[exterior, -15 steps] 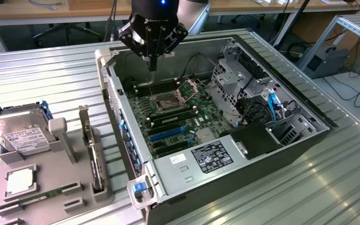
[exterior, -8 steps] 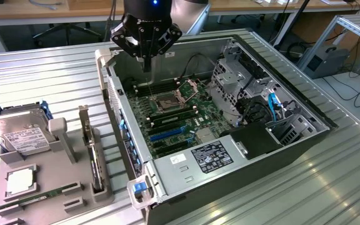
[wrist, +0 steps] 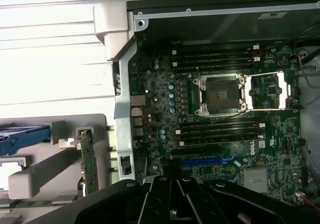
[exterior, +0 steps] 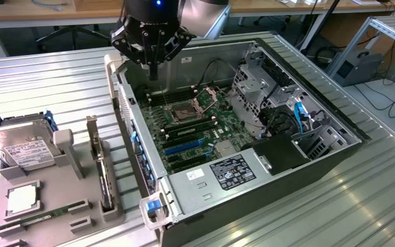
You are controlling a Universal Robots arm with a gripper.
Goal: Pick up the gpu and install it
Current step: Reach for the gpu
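Observation:
The gpu (exterior: 100, 163) stands on its edge in a slot of the grey holder tray (exterior: 60, 234), at the exterior view's left, beside the open computer case (exterior: 300, 170). In the wrist view the gpu (wrist: 90, 160) is a thin upright card just outside the case wall. My gripper (exterior: 154, 76) hangs over the far end of the case, above the motherboard (exterior: 215, 119), well apart from the gpu. Its fingers are shut with nothing between them. The gripper (wrist: 172, 210) sits over the board near the memory slots (wrist: 200, 161).
On the tray lie a silver hard drive (exterior: 22, 149), a processor chip (exterior: 22, 198) and a green memory stick (exterior: 43, 216). Inside the case are the open processor socket (exterior: 185, 111), a blue slot (exterior: 183, 147), drive cages (exterior: 256, 98) and cables (exterior: 300, 116).

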